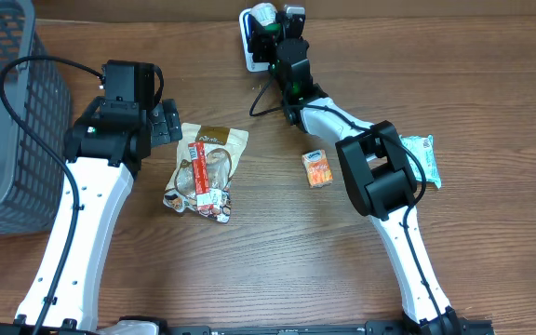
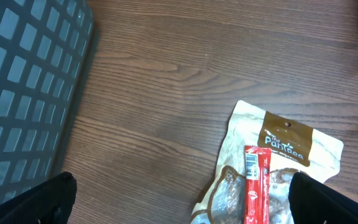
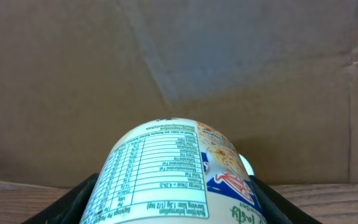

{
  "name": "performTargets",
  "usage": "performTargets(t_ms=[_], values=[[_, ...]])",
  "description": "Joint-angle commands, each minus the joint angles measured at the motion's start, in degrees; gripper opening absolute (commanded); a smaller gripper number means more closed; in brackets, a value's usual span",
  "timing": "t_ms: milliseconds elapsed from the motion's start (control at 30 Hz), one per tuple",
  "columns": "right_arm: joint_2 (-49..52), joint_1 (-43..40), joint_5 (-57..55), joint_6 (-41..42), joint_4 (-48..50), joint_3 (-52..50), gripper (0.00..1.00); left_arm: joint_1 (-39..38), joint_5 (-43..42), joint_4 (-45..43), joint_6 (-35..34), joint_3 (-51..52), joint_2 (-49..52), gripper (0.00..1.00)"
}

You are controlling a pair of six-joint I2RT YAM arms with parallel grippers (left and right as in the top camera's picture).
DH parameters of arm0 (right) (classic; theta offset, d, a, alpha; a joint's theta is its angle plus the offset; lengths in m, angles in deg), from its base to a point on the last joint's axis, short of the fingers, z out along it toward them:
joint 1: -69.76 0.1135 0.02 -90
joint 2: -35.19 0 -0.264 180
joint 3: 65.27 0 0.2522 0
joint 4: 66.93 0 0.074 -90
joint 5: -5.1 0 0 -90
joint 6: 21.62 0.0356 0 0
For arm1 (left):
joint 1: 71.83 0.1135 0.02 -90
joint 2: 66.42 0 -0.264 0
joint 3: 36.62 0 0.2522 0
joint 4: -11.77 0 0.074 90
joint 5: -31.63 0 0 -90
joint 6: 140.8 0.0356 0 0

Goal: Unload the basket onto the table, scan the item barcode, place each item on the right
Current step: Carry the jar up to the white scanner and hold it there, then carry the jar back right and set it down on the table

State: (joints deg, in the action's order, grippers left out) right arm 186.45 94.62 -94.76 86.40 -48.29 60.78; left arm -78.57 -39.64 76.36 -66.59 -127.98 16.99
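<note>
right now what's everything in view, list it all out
basket: 1, grey mesh, far left of the table
snack pouch: 1, tan and white, lying flat just right of the left arm
stick packet: 1, red, lying on top of the snack pouch
small packet: 1, orange, centre right
flat packet: 1, teal and white, right side, partly under the right arm
cup: 1, white with a printed nutrition table, held at the far edge
white device: 1, far edge beside the cup, too hidden to identify
table: 1, brown wood
left gripper: 1, black, open, beside the pouch
right gripper: 1, black, closed on the cup
</note>
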Motion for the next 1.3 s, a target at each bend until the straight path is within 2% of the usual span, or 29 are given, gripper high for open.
performTargets(t_ms=[0, 233, 433, 500, 767, 1000, 1100, 1267], values=[[-0.5, -0.2, -0.6, 0.2, 0.7, 1.3, 0.04, 0.0, 0.7, -0.2, -0.1, -0.9, -0.3, 1.00], [-1.7, -0.2, -0.6, -0.2, 2.7, 1.3, 0.04, 0.0, 0.7, -0.2, -0.1, -0.9, -0.3, 1.00], [-11.2, -0.2, -0.6, -0.5, -1.7, 1.3, 0.04, 0.0, 0.7, -0.2, -0.1, -0.9, -0.3, 1.00], [-16.7, -0.1, -0.6, -0.5, -9.8, 1.3, 0.04, 0.0, 0.7, -0.2, -0.1, -0.9, -0.3, 1.00], [-36.0, -0.3, -0.6, -0.4, -57.2, 1.3, 0.04, 0.0, 0.7, -0.2, -0.1, -0.9, -0.3, 1.00], [-40.0, -0.7, -0.6, -0.5, -94.1, 1.1, 0.08, 0.0, 0.7, -0.2, -0.1, -0.9, -0.3, 1.00], [-39.8, -1.8, -0.6, -0.4, -104.2, -3.9, 0.08, 0.0, 0.7, -0.2, -0.1, -0.9, -0.3, 1.00], [-39.8, -4.0, -0.6, -0.2, -102.8, -13.9, 0.08, 0.0, 0.7, -0.2, -0.1, -0.9, -0.3, 1.00]])
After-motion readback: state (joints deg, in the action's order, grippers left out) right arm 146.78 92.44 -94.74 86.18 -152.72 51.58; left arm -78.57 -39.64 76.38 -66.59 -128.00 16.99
